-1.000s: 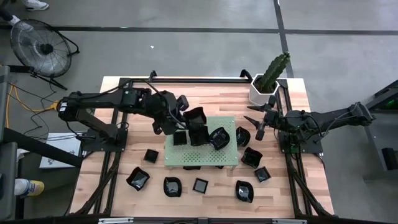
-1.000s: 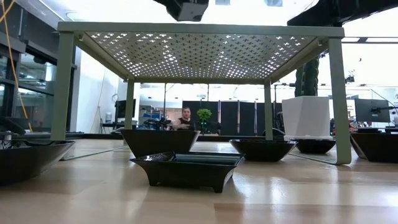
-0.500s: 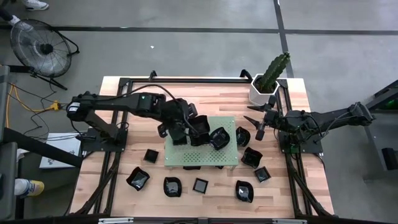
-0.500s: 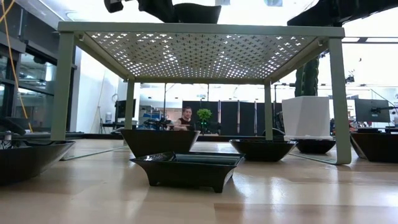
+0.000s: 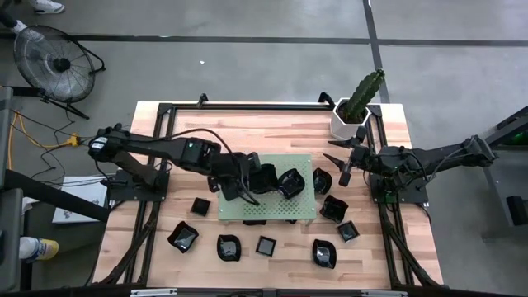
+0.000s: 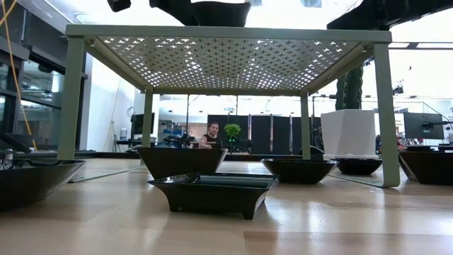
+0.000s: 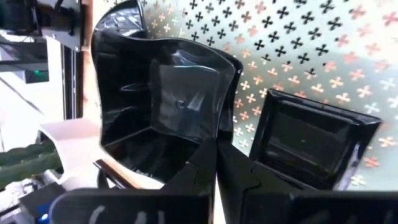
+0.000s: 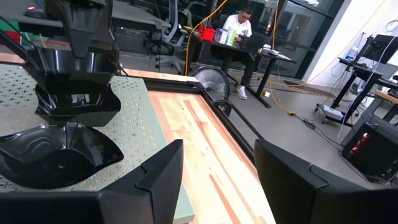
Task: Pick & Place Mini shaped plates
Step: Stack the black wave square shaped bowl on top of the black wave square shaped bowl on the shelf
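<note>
The left end effector is clamped on the rim of a black mini plate, holding it over the green perforated board, beside a square plate resting there. The right end effector hangs with fingers spread and empty near the white cactus pot. More black plates lie scattered across the wooden bench.
</note>
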Tool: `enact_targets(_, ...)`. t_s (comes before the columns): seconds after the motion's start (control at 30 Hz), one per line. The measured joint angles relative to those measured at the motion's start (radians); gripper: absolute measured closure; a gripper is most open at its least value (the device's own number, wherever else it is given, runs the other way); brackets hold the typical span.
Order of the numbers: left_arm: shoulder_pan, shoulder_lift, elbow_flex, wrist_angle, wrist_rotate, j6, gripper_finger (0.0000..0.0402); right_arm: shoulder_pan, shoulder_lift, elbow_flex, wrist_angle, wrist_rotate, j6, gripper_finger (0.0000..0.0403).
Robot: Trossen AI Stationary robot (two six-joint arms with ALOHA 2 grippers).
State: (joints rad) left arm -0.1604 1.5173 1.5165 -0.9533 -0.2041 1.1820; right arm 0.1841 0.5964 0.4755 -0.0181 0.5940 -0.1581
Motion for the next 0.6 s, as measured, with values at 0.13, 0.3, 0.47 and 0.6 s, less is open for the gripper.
enact_targets(0.13,-0.004,0.0,-0.011,0.024,-0.012,0.0,0.0401,0.0,0.0,0.0,0.0,0.0,0.0,0.021)
enact_targets(0.3,-0.004,0.0,-0.011,0.031,0.001,0.0,0.0401,0.0,0.0,0.0,0.0,0.0,0.0,0.021)
enact_targets(0.47,-0.004,0.008,-0.011,0.049,0.012,0.018,0.0401,0.0,0.0,0.0,0.0,0.0,0.0,0.021)
enact_targets(0.6,-0.004,0.029,-0.011,0.046,-0.001,0.021,0.0401,0.0,0.0,0.0,0.0,0.0,0.0,0.021)
